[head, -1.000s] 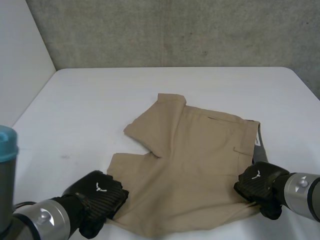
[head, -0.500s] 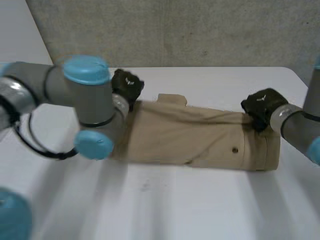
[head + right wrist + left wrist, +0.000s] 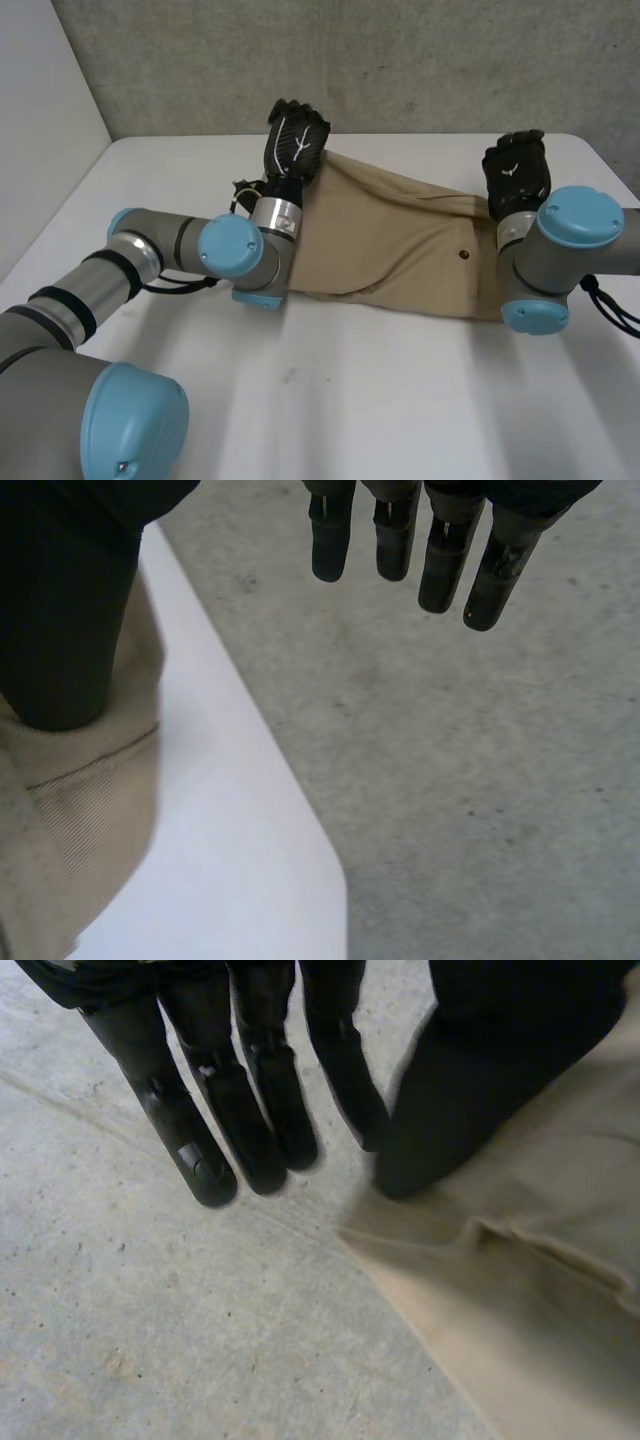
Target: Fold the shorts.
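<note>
The tan shorts lie folded into a long band across the far half of the white table. My left hand is raised at the band's far left corner, fingers straight and spread toward the wall. In the left wrist view those fingers stand apart from the cloth, with only the thumb against its edge. My right hand is lifted at the far right corner. Its fingers are straight and off the cloth, and the thumb rests on the waistband.
A grey concrete wall rises right behind the table's far edge, close to both hands. The table's rounded far right corner lies just beside the waistband. My left arm lies across the table beside the shorts' left end.
Both hands carried the near edge of the shorts to the far side, folding them in half. Both hands have now opened and lifted at the far edge.
</note>
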`<state>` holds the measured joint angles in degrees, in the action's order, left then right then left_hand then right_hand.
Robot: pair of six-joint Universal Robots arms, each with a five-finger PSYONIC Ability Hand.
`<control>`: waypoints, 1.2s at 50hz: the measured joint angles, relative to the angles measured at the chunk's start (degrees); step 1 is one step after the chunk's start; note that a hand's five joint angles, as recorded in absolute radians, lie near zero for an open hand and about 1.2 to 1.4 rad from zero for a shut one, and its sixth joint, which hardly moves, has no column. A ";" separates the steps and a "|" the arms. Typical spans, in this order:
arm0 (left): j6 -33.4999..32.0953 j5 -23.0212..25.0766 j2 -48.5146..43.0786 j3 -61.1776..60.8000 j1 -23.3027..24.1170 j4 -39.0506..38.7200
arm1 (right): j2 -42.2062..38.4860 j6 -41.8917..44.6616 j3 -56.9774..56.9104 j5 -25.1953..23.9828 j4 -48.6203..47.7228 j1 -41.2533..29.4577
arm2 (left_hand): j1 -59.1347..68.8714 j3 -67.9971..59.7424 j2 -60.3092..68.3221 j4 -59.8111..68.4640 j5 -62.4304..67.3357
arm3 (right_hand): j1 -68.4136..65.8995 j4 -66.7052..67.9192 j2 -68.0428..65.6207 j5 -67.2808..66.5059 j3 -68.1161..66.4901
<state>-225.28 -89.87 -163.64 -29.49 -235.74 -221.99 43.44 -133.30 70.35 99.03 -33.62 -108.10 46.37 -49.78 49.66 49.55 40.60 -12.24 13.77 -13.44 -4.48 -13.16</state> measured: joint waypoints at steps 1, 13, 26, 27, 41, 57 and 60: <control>0.60 0.04 0.39 -1.09 0.08 -0.80 | 0.86 -0.13 0.34 0.31 0.03 -0.05 | -12.49 10.58 -11.98 -10.83 -10.67 | 0.39 -0.27 0.71 0.46 0.91; 4.04 -1.77 17.59 -24.59 0.99 -0.35 | 19.08 -15.12 8.35 -8.43 17.11 1.21 | -35.42 37.54 -38.18 -37.81 -37.88 | 0.39 -0.28 0.71 0.46 0.91; 19.01 -3.51 34.18 -41.26 -2.95 18.20 | 25.30 -27.24 17.97 -17.33 37.80 8.42 | -35.42 37.54 -38.20 -37.81 -37.88 | -2.83 3.36 -3.77 -3.07 -3.97; 21.07 -3.44 35.13 -41.90 -3.30 20.50 | 25.44 -27.32 19.39 -17.85 37.01 9.17 | -35.42 37.54 -38.20 -37.81 -37.88 | -5.77 6.89 -7.46 -6.15 -7.31; 33.77 -2.82 41.81 -48.80 -4.69 31.43 | 20.56 -26.79 27.81 -20.78 22.27 13.92 | -35.42 37.54 -38.20 -37.81 -37.88 | -16.79 19.94 -20.55 -17.95 -20.72; 33.31 -2.84 43.56 -51.89 -4.73 30.80 | 17.91 -22.05 25.01 -19.97 18.61 15.85 | -35.43 37.54 -38.20 -37.81 -37.88 | -41.16 54.33 -53.99 -48.41 -54.15; 33.31 -2.85 44.71 -52.76 -4.87 30.80 | 20.44 -18.94 24.12 -19.91 20.98 17.26 | -35.42 37.54 -38.20 -37.81 -37.88 | -41.16 54.34 -53.99 -48.41 -54.40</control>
<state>-191.97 -92.72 -118.93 -82.25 -240.60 -191.18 63.88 -152.25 94.47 79.11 -12.64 -90.84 10.95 -12.24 11.45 11.73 2.72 -53.40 68.11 -67.43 -52.88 -67.56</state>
